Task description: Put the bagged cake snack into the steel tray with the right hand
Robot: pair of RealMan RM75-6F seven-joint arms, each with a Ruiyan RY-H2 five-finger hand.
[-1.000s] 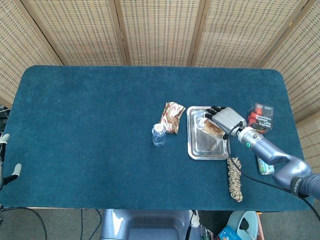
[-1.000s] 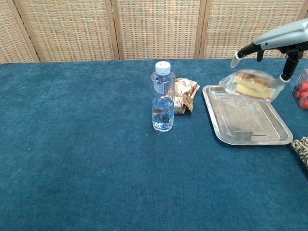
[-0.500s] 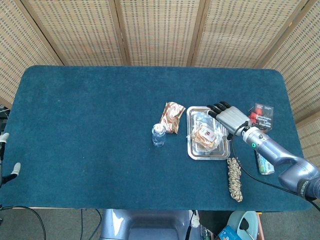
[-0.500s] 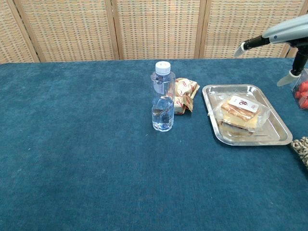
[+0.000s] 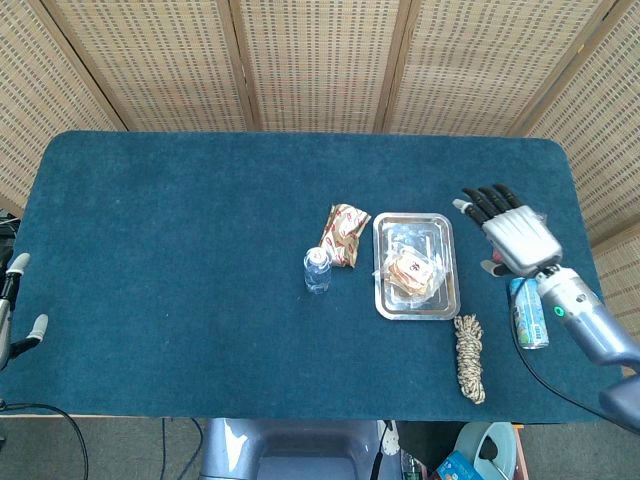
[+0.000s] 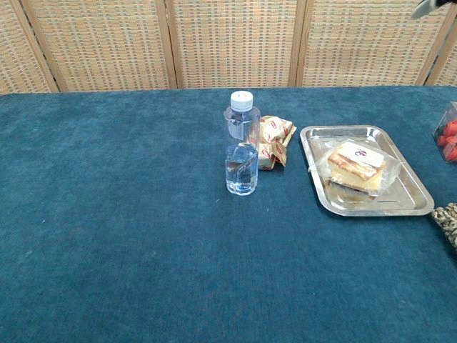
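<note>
The bagged cake snack (image 5: 411, 270) (image 6: 355, 167), a clear bag with a white label, lies inside the steel tray (image 5: 388, 301) (image 6: 328, 196). My right hand (image 5: 512, 228) hovers to the right of the tray, fingers spread, holding nothing; in the chest view only a fingertip (image 6: 423, 7) shows at the top right corner. Parts of my left hand (image 5: 15, 300) show at the left edge of the head view, off the table; how its fingers stand is not clear.
A water bottle (image 5: 317, 270) (image 6: 241, 153) stands left of the tray, with a patterned snack packet (image 5: 344, 235) (image 6: 274, 141) behind it. A coiled rope (image 5: 469, 357) (image 6: 448, 219), a can (image 5: 528, 322) and a red box (image 6: 448, 132) lie at the right.
The right hand let the bagged cake drop into the tray, then opened and drew back up and to the right, away from the tray.
</note>
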